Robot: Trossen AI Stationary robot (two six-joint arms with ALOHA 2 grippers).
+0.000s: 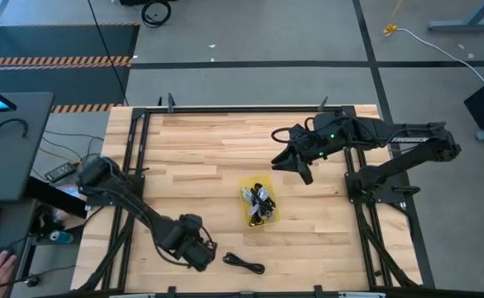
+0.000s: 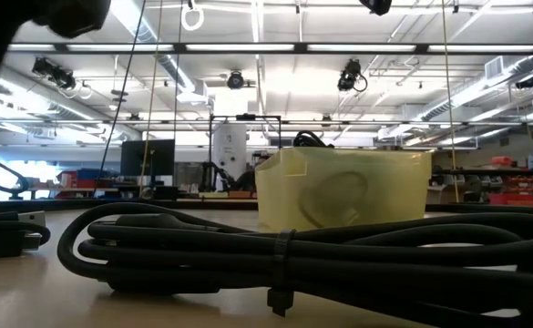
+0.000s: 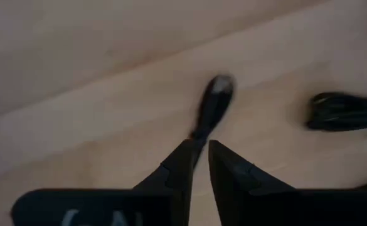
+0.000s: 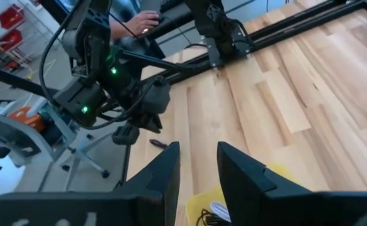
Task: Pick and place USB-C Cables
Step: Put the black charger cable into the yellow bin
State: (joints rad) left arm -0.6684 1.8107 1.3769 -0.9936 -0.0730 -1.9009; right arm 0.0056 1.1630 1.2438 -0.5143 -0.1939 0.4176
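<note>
Near edge: black USB-C cable (image 1: 243,264) lying loose on table (image 1: 200,149) | left gripper (image 1: 208,256) just beside it, fingers narrowly parted, holding nothing | centre: yellow bin (image 1: 271,214) full of bundled cables (image 1: 258,201) | beyond: right gripper (image 1: 294,165) hovering, fingers apart, empty

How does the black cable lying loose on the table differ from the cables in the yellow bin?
The loose black cable lies on bare wood near the left pincer; the binned cables are piled together inside the yellow bin. The loose one is all black; the binned ones mix grey and black. Both are short bundled cables.
</note>
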